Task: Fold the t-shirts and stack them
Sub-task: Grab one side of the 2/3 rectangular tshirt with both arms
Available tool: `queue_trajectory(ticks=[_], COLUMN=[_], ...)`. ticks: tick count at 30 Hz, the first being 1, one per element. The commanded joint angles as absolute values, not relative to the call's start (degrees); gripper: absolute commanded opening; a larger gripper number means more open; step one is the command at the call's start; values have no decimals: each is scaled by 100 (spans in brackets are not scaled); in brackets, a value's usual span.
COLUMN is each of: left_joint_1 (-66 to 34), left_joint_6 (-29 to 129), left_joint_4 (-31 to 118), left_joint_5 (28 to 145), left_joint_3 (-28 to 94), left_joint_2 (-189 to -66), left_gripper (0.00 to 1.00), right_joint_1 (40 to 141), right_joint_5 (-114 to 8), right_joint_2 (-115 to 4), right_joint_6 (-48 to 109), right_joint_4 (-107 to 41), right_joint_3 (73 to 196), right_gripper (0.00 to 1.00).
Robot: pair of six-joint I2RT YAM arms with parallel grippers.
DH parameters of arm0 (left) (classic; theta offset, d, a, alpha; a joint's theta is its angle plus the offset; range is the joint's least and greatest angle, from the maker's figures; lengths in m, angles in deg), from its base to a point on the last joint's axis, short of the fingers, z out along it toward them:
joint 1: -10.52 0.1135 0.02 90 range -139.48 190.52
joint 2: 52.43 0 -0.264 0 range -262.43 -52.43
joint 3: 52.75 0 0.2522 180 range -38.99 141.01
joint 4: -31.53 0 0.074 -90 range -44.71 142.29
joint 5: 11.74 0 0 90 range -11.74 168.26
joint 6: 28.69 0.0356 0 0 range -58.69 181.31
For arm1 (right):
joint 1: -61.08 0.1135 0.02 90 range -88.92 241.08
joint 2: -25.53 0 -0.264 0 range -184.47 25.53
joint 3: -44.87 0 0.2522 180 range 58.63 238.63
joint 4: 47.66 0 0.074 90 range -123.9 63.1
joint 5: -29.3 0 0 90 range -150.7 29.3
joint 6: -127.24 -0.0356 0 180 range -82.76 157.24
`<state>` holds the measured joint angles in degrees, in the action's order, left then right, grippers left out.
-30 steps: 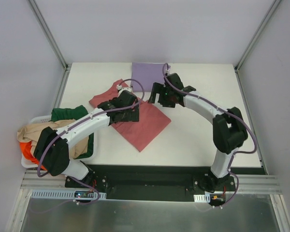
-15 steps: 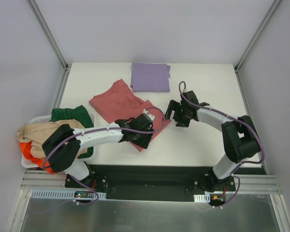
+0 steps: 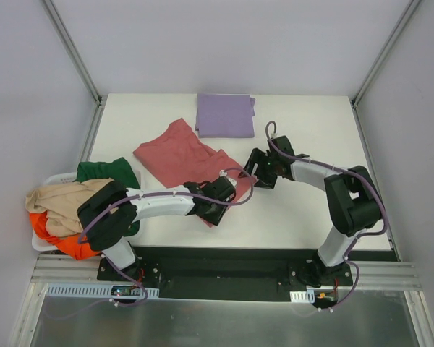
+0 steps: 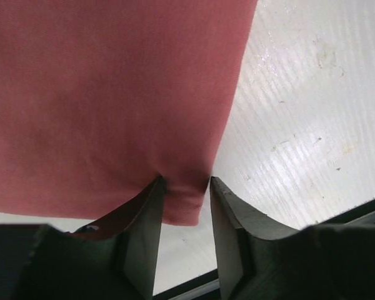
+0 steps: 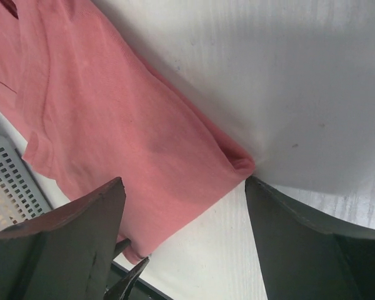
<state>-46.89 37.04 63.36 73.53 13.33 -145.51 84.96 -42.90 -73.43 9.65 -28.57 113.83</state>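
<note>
A red t-shirt [image 3: 181,153] lies partly folded in the middle of the white table [image 3: 311,130]. A folded purple t-shirt [image 3: 226,116] lies flat at the back. My left gripper [image 3: 215,210] is down at the red shirt's near corner. In the left wrist view its jaws [image 4: 184,200] have narrowed around that corner [image 4: 187,200]; the left finger touches the cloth and a sliver of gap shows at the right finger. My right gripper [image 3: 254,168] stands wide open over the shirt's right corner [image 5: 237,164], its right fingertip [image 5: 262,194] against the fold.
A white basket [image 3: 47,181] at the table's left edge holds green [image 3: 105,172], beige [image 3: 58,206] and orange [image 3: 58,238] clothes. Its grid wall [image 5: 9,172] shows in the right wrist view. A black rail [image 3: 224,264] runs along the near table edge.
The left arm swung from the shirt's middle to its near corner, and its jaws narrowed around the cloth. The right arm came from beside the purple shirt down to the red shirt's right corner.
</note>
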Motion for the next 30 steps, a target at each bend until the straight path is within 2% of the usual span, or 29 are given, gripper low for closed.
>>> queue_trajectory(ticks=[1, 3, 4, 10, 11, 14, 16, 21, 30], left_joint_1=[-4801, -4837, -4854, -5047, -5082, -5267, -5425, -5934, -6542], left_joint_6=[3653, 3617, 3617, 3591, 3582, 3582, 3503, 3380, 3063], left_joint_4=[6577, 6630, 6630, 6621, 6603, 6560, 6542, 5893, 5146], left_joint_5=[6861, 6640, 6614, 6332, 6323, 6376, 6333, 6700, 8148], left_joint_3=[1427, 1480, 1497, 1550, 1576, 1647, 1752, 1962, 3157], left_joint_2=[-14920, -14990, -15017, -14929, -14912, -14876, -14771, -14332, -14743], left_gripper=[27, 14, 1, 0, 0, 0, 0, 0, 0], right_joint_1=[8490, 8499, 8499, 8446, 8437, 8437, 8402, 8025, 7059], right_joint_5=[-4207, -4216, -4233, -4549, -4637, -4726, -4752, -4621, -5402], right_joint_2=[-7580, -7633, -7668, -7835, -7862, -7792, -7617, -6740, -4200], right_joint_6=[807, 789, 789, 789, 780, 684, 718, 1113, 2238], right_joint_4=[-2985, -3012, -3020, -3020, -3038, -3301, -3293, -2776, -395], right_joint_3=[11347, 11338, 11364, 11338, 11321, 11128, 11014, 10636, 10231], right_gripper=[78, 74, 71, 50, 43, 13, 0, 0, 0])
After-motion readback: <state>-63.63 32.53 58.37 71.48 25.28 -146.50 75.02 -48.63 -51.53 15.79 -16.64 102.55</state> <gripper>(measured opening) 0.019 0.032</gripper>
